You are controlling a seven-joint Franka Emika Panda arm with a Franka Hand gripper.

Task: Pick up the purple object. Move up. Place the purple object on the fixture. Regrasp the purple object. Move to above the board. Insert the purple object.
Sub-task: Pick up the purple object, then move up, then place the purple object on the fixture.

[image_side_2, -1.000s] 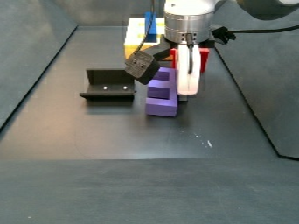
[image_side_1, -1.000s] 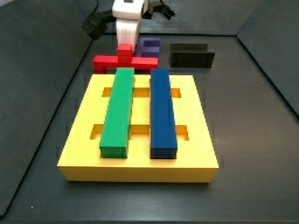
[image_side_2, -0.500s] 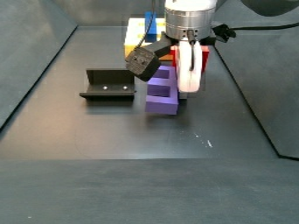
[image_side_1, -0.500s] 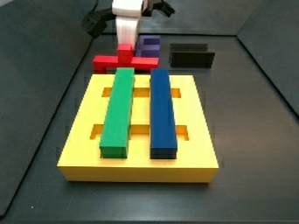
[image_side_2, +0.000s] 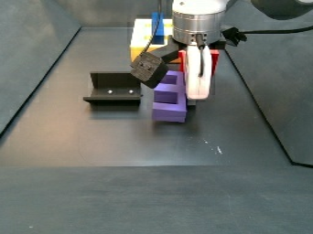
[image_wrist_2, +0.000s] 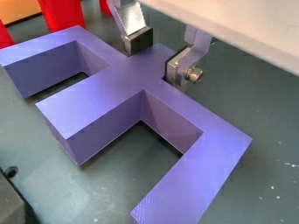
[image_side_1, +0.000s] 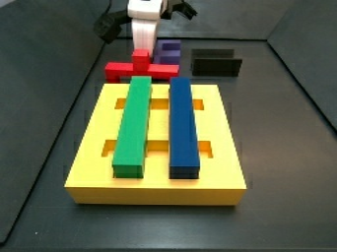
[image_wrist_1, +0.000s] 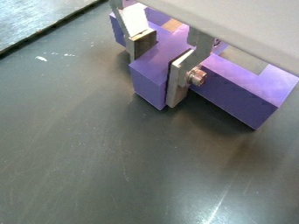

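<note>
We count one gripper point(image_side_2: 193, 90), low over the floor at the purple object, with two silver fingers point(image_wrist_1: 179, 78). One purple object point(image_wrist_2: 128, 105) lies there. We count one fixture point(image_side_2: 113, 90), at 9 o'clock from it in that side view. One yellow board point(image_side_1: 161, 167) carries two long bars: one green bar point(image_side_1: 133, 123), one blue bar point(image_side_1: 183, 121). One red block point(image_side_1: 132, 70) sits at the board's 12 o'clock edge.

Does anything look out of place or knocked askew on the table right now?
Nothing stands out. The purple object lies flat on the floor with the gripper down around its stub. The red block, fixture and board with its green and blue bars all sit squarely.
</note>
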